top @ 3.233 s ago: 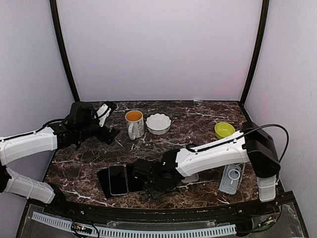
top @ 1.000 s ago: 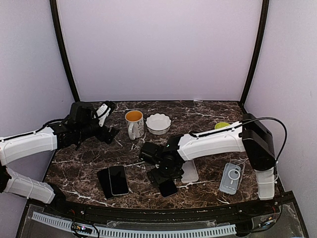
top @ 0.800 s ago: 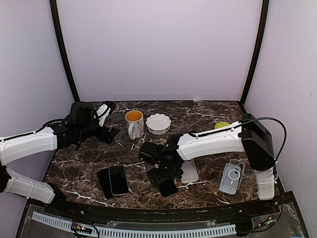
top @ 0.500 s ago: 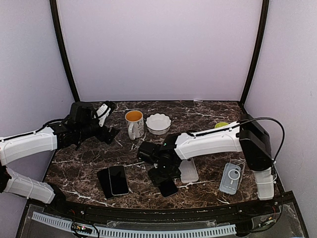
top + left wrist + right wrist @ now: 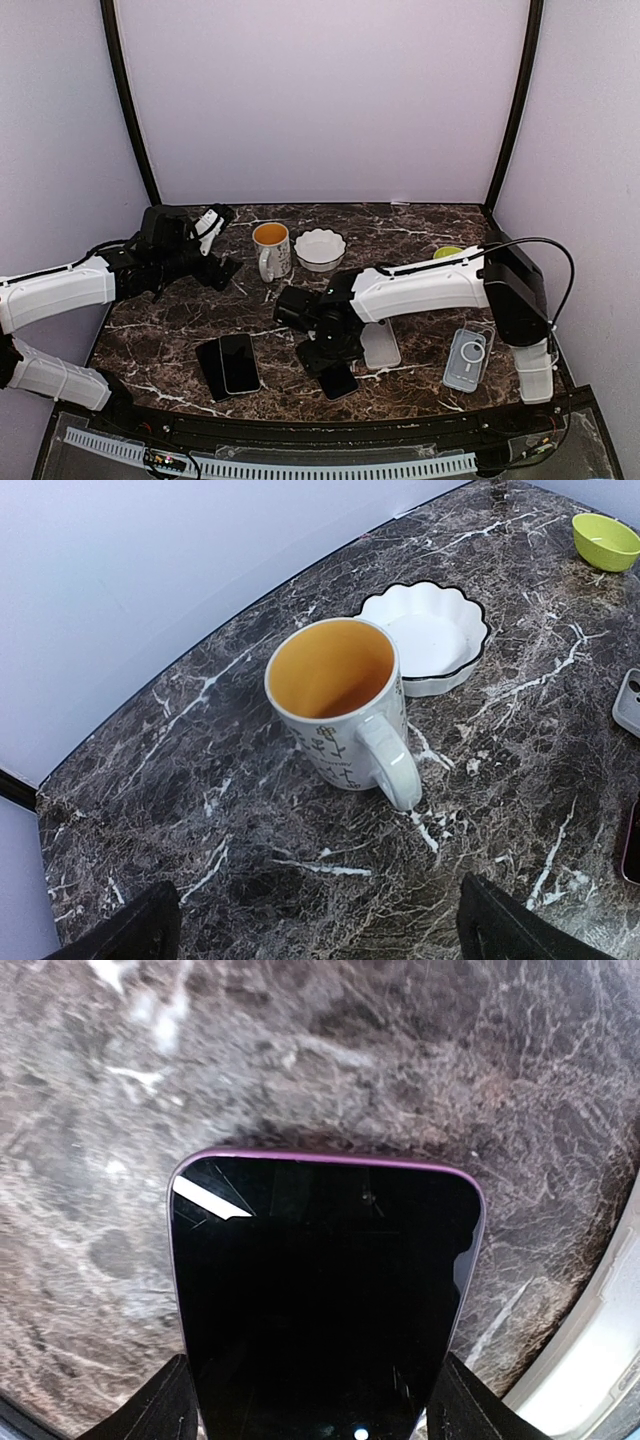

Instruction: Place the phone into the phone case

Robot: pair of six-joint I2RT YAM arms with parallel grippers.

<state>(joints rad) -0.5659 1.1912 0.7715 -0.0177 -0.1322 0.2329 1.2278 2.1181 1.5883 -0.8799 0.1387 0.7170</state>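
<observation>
- Right end effector (image 5: 326, 358), seen from the top, sits just left of the frosted phone case (image 5: 381, 347). It is clamped on the phone (image 5: 339, 381), which is at that case's near-left corner.
- Same view: the clear phone case (image 5: 467, 360) lies right of the frosted one, apart from it. Two other phones (image 5: 229, 365) lie side by side well to its left. The mug (image 5: 271, 250) and white bowl (image 5: 320, 249) stand behind it. The green bowl (image 5: 446, 252) is behind and to its right, partly hidden by the right arm.
- Same view: the left end effector (image 5: 225, 246) hangs far back-left of the frosted case, beside the mug.
- Left wrist view: the left end effector (image 5: 320, 932) has its fingers (image 5: 135, 930) wide apart with nothing between them. Beyond them stand the mug (image 5: 335, 705) and white bowl (image 5: 425, 635). A pale corner at the right edge looks like the frosted phone case (image 5: 629, 702).
- Right wrist view: the fingers (image 5: 165, 1405) press the long sides of the purple-edged phone (image 5: 320, 1290) over the marbled surface (image 5: 300, 1060). Whether it touches the surface I cannot tell. The frosted case's edge (image 5: 600, 1350) is just beside it.
</observation>
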